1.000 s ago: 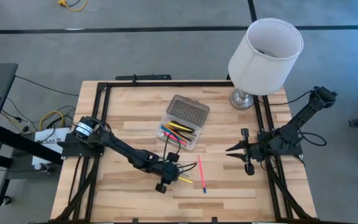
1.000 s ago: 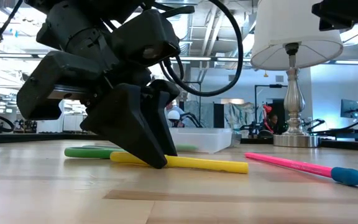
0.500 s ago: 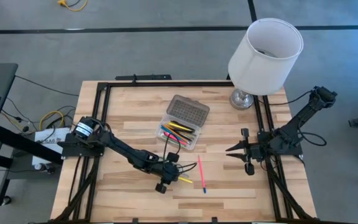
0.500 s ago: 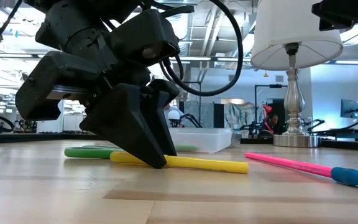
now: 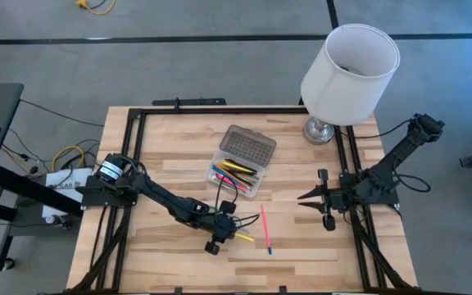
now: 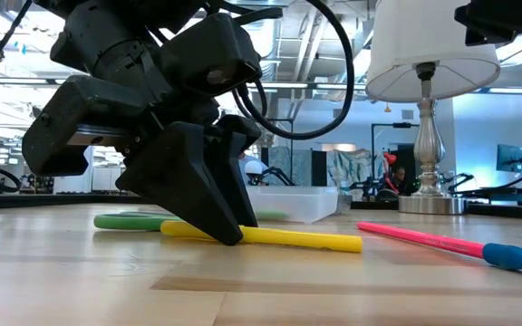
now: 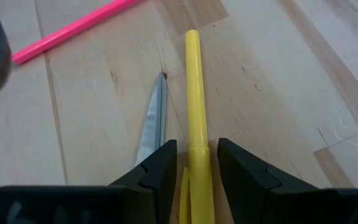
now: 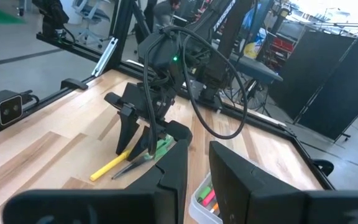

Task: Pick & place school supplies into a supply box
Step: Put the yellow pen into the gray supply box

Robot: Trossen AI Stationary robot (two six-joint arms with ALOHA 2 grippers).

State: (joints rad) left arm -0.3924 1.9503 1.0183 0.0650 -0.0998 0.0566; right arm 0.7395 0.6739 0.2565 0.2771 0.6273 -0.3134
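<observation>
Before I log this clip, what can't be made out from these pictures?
- Whether the left pincer already clamps the yellow marker: left wrist view shows its fingers either side, contact unclear.
- Scissors: mostly hidden behind the left pincer in the low view; only a blade shows in the left wrist view.
- Supply box contents: too small in the high view.
- Pink pen: its far end is cut off in the left wrist view.
</observation>
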